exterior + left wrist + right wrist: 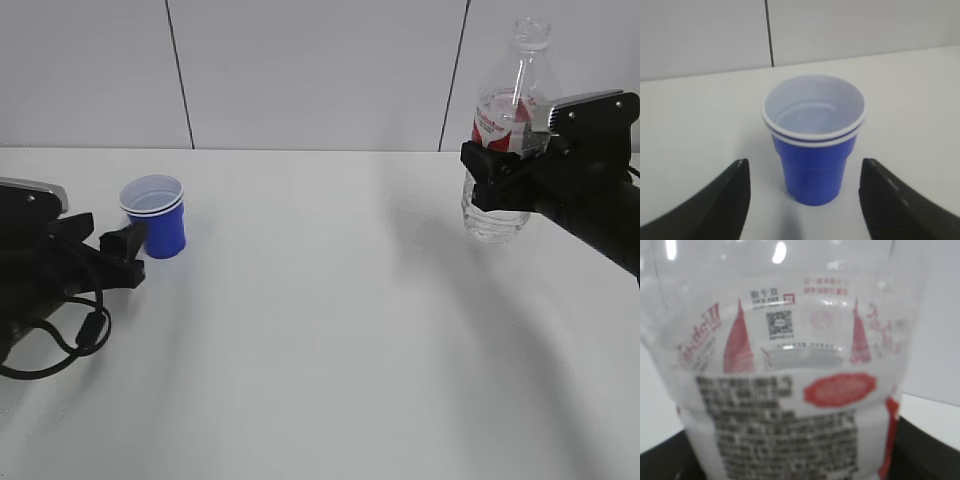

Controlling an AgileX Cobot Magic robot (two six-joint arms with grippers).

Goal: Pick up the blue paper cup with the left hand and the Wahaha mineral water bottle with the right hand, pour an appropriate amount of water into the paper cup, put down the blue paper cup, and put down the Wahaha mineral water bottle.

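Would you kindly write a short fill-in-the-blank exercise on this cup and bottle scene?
1. The right gripper holds the Wahaha mineral water bottle ____ the table.
2. The blue paper cup stands ____ the left gripper's open fingers.
3. The bottle's neck has no ____.

Missing words: above; between; cap

The small tapered blue paper cup (155, 214) with a white inside and a doubled white rim stands upright and mouth-up at the left of the white worktop (320, 330), holding water. Well apart, at the right, the tall clear ribbed plastic water bottle (505, 135) with a red-and-white label stands upright and capless, raised clear of the worktop, its label close and blurred in the right wrist view.
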